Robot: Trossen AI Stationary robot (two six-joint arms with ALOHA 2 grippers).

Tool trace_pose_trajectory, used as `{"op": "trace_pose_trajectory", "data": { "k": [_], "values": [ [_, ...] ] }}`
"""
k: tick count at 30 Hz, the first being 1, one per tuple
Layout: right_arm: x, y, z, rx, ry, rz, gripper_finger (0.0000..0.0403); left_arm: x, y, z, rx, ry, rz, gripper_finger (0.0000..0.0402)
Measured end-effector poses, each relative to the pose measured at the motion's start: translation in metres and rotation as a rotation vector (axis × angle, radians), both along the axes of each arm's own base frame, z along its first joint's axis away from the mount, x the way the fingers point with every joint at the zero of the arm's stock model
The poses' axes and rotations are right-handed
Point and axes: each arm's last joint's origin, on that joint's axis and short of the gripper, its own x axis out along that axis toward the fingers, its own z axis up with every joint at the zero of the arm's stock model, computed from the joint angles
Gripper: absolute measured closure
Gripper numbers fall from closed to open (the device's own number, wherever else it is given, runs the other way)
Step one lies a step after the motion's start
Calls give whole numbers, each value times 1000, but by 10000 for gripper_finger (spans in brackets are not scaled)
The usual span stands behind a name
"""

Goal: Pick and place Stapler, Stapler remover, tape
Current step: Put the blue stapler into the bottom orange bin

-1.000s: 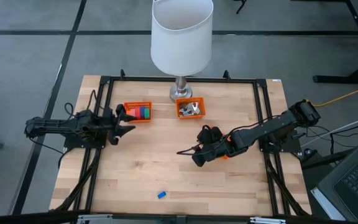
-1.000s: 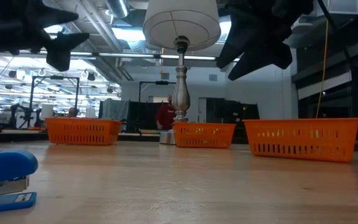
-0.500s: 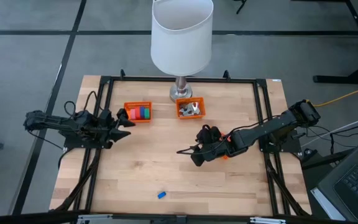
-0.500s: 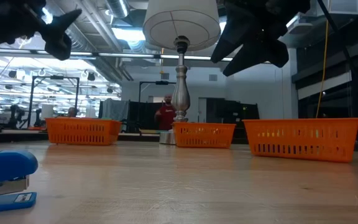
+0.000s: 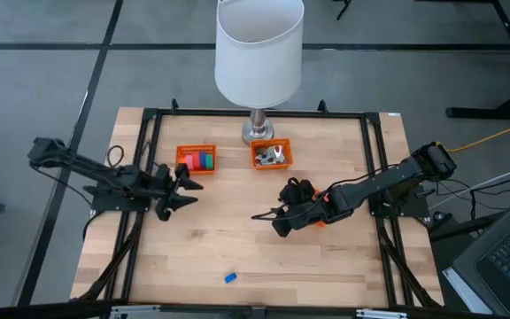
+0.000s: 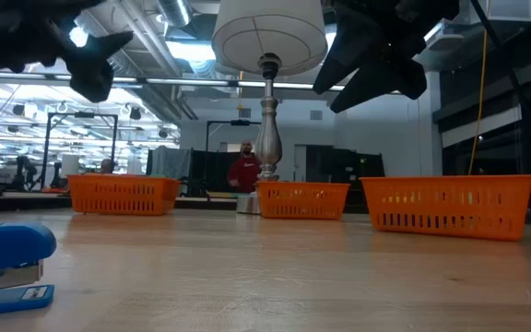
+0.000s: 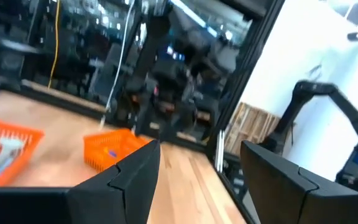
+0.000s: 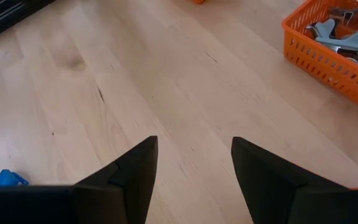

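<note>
Near the surface's front edge lies the blue stapler [image 5: 230,277] — both grippers, left [image 5: 187,189] and right [image 5: 264,215], hover released, so reaching it likely comes next.

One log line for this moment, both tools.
left tool: open, empty, near tape basket | right tool: open, empty, mid-table | stapler: untouched

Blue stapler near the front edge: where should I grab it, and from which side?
Grip the stapler across its long sides, coming from above. It lies flat and alone on the table, rounded top up. The right gripper, fingers open, looks best placed.
</note>
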Motion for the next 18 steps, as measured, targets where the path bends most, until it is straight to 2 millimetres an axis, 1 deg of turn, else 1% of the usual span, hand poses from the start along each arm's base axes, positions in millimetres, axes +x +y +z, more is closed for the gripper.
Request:
{"op": "trace_pose_trajectory", "data": {
  "k": [7, 11, 14, 18],
  "values": [
    [0, 0, 0, 1, -1, 0, 192, 13, -10, -11, -1, 89, -46, 183],
    [0, 0, 0, 2, -4, -1, 192, 28, -19, -9, 34, 157, -61, 183],
    [0, 0, 0, 2, -3, 0, 192, 43, -32, -4, 108, 185, -112, 183],
    [0, 0, 0, 2, -3, 0, 192, 65, -62, 1, 249, 265, -184, 183]
  ]
}}
